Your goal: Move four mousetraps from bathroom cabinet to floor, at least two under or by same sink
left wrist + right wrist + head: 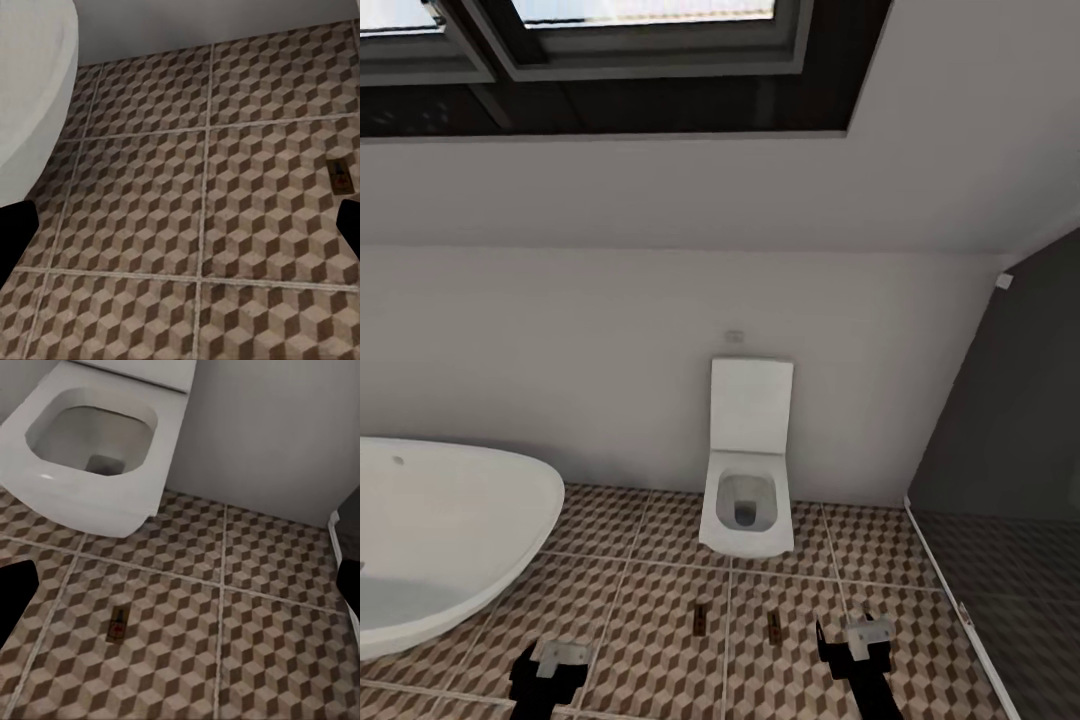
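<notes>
Black left pincer (550,668) apart, empty; right pincer (852,640) apart, empty; two mousetraps (701,619) on floor (640,600)

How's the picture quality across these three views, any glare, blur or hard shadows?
Head view: flat, even light, no glare on the toilet, two mousetraps tiny and soft. Left wrist view: floor tiles slightly blurred, fingertips plain black silhouettes. Right wrist view: only soft shading inside the toilet bowl.

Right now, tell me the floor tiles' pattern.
Brown, beige and white 3D cubes with pale grout on the bathroom floor, clearest in the left wrist view.
</notes>
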Robot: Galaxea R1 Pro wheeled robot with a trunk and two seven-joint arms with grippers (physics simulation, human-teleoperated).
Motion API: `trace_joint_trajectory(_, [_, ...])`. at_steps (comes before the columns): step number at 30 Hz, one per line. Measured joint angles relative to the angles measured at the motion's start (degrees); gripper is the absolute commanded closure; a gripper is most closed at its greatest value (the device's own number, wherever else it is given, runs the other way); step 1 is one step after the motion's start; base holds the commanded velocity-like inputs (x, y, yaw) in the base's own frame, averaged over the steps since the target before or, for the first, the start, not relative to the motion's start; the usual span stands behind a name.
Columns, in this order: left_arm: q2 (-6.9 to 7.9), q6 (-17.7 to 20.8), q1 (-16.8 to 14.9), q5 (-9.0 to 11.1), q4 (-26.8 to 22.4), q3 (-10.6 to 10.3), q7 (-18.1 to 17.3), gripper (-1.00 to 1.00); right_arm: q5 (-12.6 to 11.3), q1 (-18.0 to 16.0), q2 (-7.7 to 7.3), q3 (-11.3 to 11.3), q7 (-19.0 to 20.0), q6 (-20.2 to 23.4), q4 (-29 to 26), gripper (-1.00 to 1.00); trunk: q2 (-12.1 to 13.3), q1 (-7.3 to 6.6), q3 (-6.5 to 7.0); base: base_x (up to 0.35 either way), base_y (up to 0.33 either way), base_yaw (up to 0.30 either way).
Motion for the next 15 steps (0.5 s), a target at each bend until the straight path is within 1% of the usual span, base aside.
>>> trace_joint_trajectory(1, [0.04,-0.6,0.9,0.0,0.0,0.0,0.0,-1.00,0.0,0.4,0.00,0.0,0.0,0.0,0.0,-1.00,0.0,0.00,0.09,0.000,0.000,0.000])
trace_joint_trajectory(10, [0.06,-1.1,3.8,0.0,0.0,0.0,0.0,-1.00,-0.1,2.4,0.00,0.0,0.0,-0.1,0.1,-1.00,0.0,0.00,0.93,0.000,0.000,0.000])
trace_joint_trajectory(11, [0.06,-1.2,4.9,0.0,0.0,0.0,0.0,-1.00,-0.1,2.8,0.00,0.0,0.0,-0.1,0.1,-1.00,0.0,0.00,1.02,0.000,0.000,0.000])
trace_joint_trajectory(15, [0.06,-1.2,5.9,0.1,0.0,0.0,0.1,-1.00,-0.1,3.4,0.03,0.0,0.1,-0.2,0.1,-1.00,0.0,0.00,1.40,0.000,0.000,0.000])
